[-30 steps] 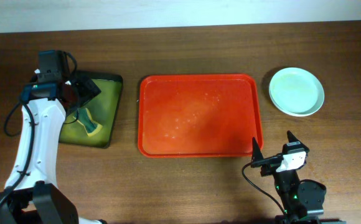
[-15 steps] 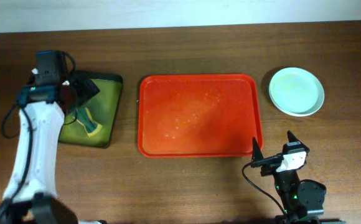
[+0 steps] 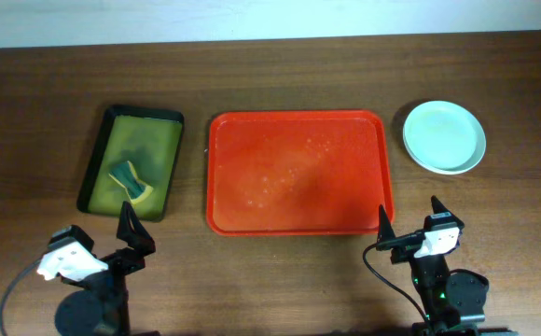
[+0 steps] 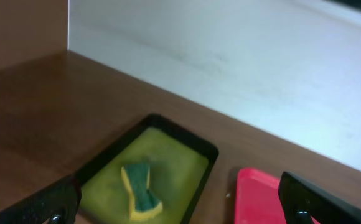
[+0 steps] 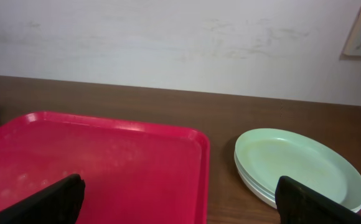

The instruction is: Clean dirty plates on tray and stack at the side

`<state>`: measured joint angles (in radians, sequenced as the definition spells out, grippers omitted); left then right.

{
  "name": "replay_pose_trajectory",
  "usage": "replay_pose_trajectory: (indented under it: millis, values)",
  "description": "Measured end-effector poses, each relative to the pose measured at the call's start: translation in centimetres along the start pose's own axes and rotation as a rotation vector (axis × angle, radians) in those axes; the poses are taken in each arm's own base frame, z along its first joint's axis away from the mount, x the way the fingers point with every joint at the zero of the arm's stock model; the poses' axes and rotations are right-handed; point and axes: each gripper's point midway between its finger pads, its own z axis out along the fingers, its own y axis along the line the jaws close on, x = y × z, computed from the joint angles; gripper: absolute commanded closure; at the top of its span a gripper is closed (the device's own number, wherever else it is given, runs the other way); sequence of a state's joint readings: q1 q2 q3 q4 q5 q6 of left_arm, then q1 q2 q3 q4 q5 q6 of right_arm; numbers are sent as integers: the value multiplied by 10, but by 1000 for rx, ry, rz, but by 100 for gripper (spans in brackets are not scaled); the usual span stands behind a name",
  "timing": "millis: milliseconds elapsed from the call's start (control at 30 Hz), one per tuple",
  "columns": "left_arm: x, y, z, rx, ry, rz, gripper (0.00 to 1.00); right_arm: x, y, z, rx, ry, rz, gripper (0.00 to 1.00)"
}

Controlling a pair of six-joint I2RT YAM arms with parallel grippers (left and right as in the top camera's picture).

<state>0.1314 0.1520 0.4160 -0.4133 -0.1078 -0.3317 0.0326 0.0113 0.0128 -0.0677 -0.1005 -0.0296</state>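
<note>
The red-orange tray [image 3: 298, 173] lies in the middle of the table with no plates on it, only small wet specks; it also shows in the right wrist view [image 5: 106, 162] and the left wrist view [image 4: 261, 193]. The plates [image 3: 444, 136] are stacked on the table to the right of the tray, a pale mint one on top [image 5: 299, 165]. My left gripper [image 3: 135, 238] is open and empty at the front left [image 4: 180, 208]. My right gripper [image 3: 409, 217] is open and empty at the front right, just off the tray's front right corner [image 5: 183, 205].
A smaller dark green-black tray [image 3: 98, 173] lies left of the red tray and holds a yellow-green sponge [image 3: 131, 180], also seen in the left wrist view [image 4: 140, 190]. A pale wall runs along the table's far edge.
My left arm has pulled back from over the dark green tray to the front left of the table. The sponge stays in that tray. The right arm has not moved.
</note>
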Motion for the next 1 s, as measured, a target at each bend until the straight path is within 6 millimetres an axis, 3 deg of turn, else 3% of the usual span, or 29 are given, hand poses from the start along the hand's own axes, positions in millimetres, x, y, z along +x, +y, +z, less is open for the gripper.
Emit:
replay_pose_trajectory:
  millis: [100,267,367,433,1000]
  values:
    - [34,4,12,53,-51,-5,1,0,0,0,0,0,0,2]
    - [34,-12,24,160,-191,40,1,0,0,0,0,0,0,2]
    - [59,-17,28,204,-137,208,1,0,0,0,0,0,0,2]
    - [83,-7,32,171,-42,291,1,0,0,0,0,0,-1,2]
    - [82,-3,32,148,-48,339,1,0,0,0,0,0,0,2]
